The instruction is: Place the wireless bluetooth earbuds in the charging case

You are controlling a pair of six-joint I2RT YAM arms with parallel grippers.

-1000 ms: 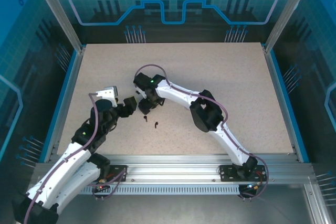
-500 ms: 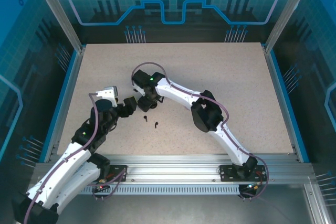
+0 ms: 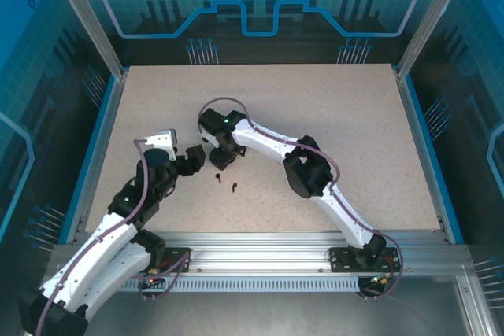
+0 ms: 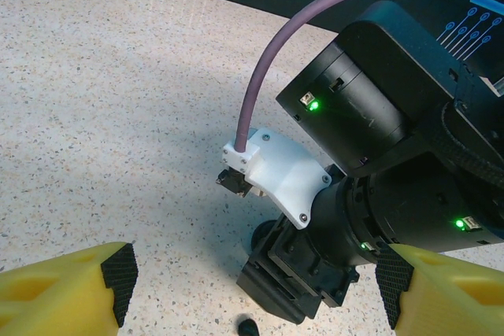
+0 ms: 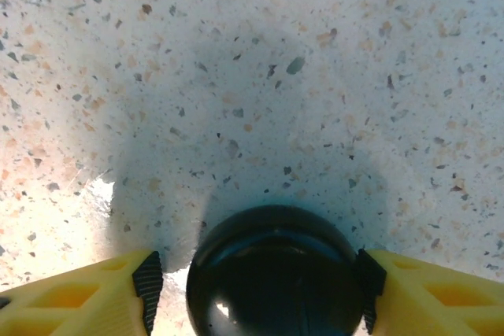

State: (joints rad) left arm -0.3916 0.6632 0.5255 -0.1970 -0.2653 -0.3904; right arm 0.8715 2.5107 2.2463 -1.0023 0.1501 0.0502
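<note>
Where the speckled table [image 3: 331, 116] spreads widest, the left arm [image 3: 118, 226] and right arm [image 3: 315, 171] both reach toward its left-centre. The left gripper [image 4: 252, 273] hangs released, its yellow fingers [image 4: 55, 289] spread wide with nothing between them. The right gripper [image 5: 256, 273] points down astride the charging case [image 5: 276, 281], a glossy black round shell whose inside is hidden. Its jaws are parted, not clamped: one pad [image 5: 370, 281] sits at the case's edge, while a sliver of table shows beside the other. Two black earbuds [image 3: 216, 176] lie loose on the table, outside the case. One is just near the grippers, and the second earbud [image 3: 235, 187] lies a little apart from it.
</note>
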